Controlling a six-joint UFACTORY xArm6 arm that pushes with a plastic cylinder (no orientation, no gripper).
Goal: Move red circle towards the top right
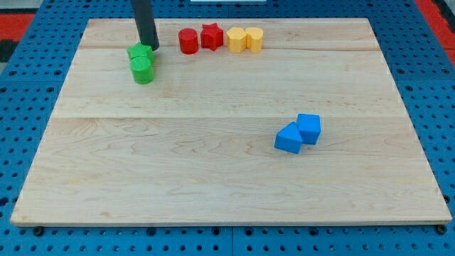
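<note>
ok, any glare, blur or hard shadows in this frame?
Camera view: even light, no glare on the pale wooden board; soft short shadows under the two blue blocks; everything sharp, including my tip beside the green blocks.

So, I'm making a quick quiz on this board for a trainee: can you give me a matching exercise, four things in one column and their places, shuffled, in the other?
Things:
1. red circle
2. blue blocks
3. yellow blocks
4. my tip

Places:
A. right of centre, apart from the rest
B. right end of the top row
C. just left of the red star
D. at the top right of the green blocks

Pairs: 1-C, 2-A, 3-B, 4-D
</note>
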